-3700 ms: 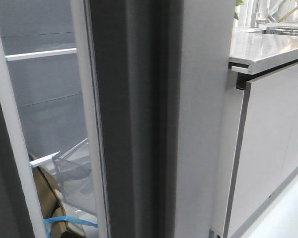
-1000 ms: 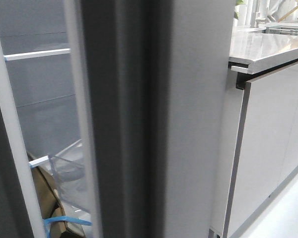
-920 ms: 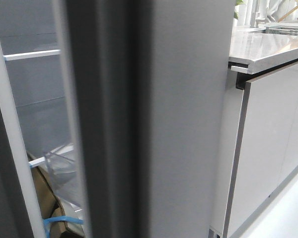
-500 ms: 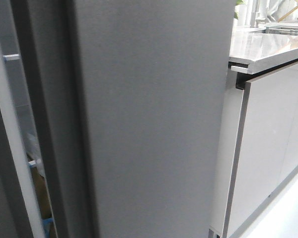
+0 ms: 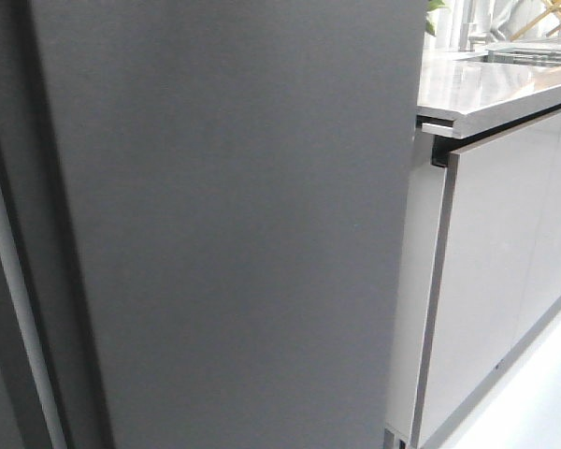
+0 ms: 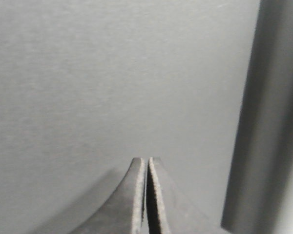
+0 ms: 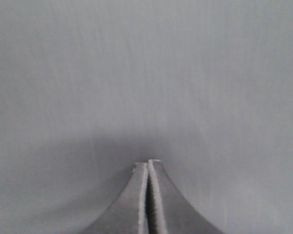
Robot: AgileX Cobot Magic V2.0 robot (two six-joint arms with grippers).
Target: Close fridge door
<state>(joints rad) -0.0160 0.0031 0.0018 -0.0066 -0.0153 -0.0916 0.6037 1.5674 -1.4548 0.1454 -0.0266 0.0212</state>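
Observation:
The fridge door (image 5: 234,224) is a tall matte grey slab that fills most of the front view, its flat outer face towards me. A thin pale strip (image 5: 14,299) shows at its left edge; no fridge interior shows. Neither gripper shows in the front view. My left gripper (image 6: 146,160) is shut and empty, its tips right at the door's face (image 6: 112,83). My right gripper (image 7: 148,162) is shut and empty, its tips at or touching the grey face (image 7: 146,73).
A glossy pale-grey cabinet front (image 5: 505,271) stands right of the door under a grey countertop (image 5: 486,89). Pale floor (image 5: 533,402) shows at the bottom right. A darker grey vertical band (image 6: 263,122) shows beside the door in the left wrist view.
The door has swung left across the opening. The shelves, clear bin and blue strap inside the fridge, visible earlier, are now covered by the door's face.

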